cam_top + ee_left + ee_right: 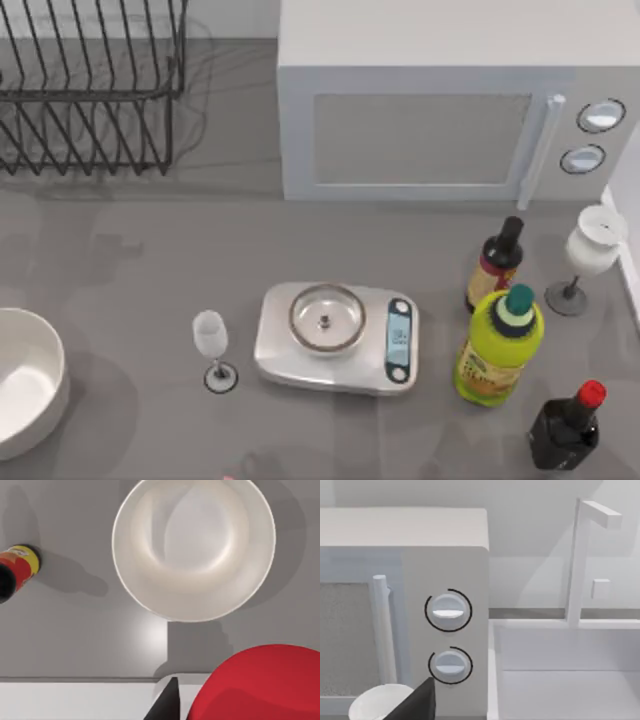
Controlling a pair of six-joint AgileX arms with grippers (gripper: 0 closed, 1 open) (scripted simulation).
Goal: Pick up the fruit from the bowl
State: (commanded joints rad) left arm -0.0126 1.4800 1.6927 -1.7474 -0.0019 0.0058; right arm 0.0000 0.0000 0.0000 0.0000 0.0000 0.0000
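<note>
The fruit (265, 685), a smooth bright red ball, hangs close under the left wrist camera, above the table and beside the bowl (195, 547). My left gripper (220, 705) is shut on the fruit, and one dark finger (166, 702) shows at the ball's side. The bowl is wide, round and white, with nothing in it. In the top view the bowl (25, 395) sits at the table's left edge. A single dark finger (415, 702) of my right gripper shows before the microwave's knobs.
A steel scale (338, 335) stands mid-table with a small glass (211, 345) to its left. Several bottles (500, 345) and a wine glass (590, 250) crowd the right. A microwave (450, 100) and a wire rack (90, 85) line the back. A red-and-yellow bottle stands near the bowl.
</note>
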